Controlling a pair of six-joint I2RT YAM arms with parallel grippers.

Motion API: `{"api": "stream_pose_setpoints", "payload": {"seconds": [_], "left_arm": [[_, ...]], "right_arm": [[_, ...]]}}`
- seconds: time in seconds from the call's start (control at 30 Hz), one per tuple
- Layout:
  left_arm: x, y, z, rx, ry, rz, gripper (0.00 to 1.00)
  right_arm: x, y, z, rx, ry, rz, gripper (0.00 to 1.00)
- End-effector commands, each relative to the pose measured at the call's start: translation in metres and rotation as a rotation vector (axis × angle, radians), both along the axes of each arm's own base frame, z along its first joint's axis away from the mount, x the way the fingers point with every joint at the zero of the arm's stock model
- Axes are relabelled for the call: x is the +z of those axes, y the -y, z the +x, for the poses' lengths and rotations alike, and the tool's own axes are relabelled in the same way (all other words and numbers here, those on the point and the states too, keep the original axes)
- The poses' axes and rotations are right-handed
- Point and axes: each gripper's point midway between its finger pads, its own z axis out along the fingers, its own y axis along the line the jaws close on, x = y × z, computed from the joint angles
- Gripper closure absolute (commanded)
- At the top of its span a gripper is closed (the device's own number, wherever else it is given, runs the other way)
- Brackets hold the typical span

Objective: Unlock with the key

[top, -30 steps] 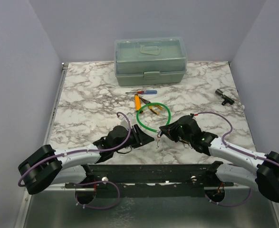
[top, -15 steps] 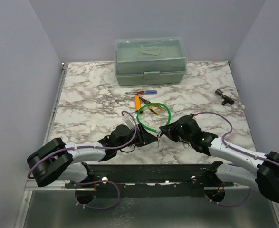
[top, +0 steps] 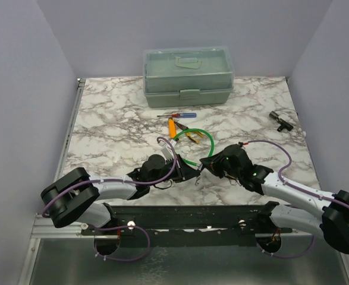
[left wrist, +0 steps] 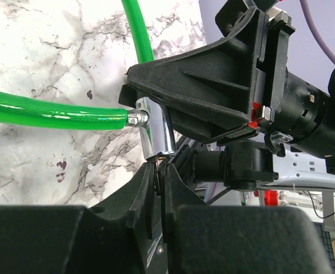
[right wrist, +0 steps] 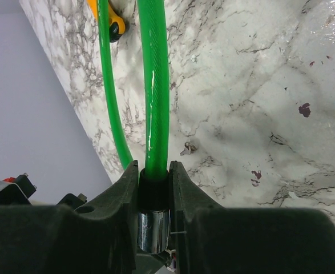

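The left jaws were pressed together on the key (left wrist: 157, 173), a thin sliver between them, its tip touching the lower end of the chrome lock barrel (left wrist: 157, 128). The right jaws were clamped on that barrel where the green cable (right wrist: 154, 85) enters it, over the marble tabletop (top: 103, 119).

Green cable loop (right wrist: 154, 85) blocks centre; toolbox (top: 188, 77) blocks rear; left tabletop (top: 103, 119) seemingly passable.
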Motion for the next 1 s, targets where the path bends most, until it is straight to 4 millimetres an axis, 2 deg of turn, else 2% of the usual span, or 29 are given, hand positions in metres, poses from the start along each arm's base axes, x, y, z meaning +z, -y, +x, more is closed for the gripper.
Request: {"api": "stream_pose_setpoints", "payload": {"seconds": [0.0,0.1,0.6,0.97], "left_arm": [[0.009,0.008,-0.001,-0.031,0.025,-0.031,0.9],[0.008,0.01,0.0,-0.031,0.025,-0.026,1.0],[-0.009,0.016,0.011,-0.075,0.098,0.161,1.0],[-0.005,0.008,0.021,-0.094,0.203,0.349,1.0]], "right_arm": [[0.008,-0.002,-0.001,0.008,0.017,0.02,1.0],[0.007,-0.001,-0.001,0.007,0.015,0.006,1.0],[0.002,0.005,-0.002,0.015,-0.058,-0.111,1.0],[0.009,0.001,0.001,0.03,-0.084,-0.155,1.0]]}}
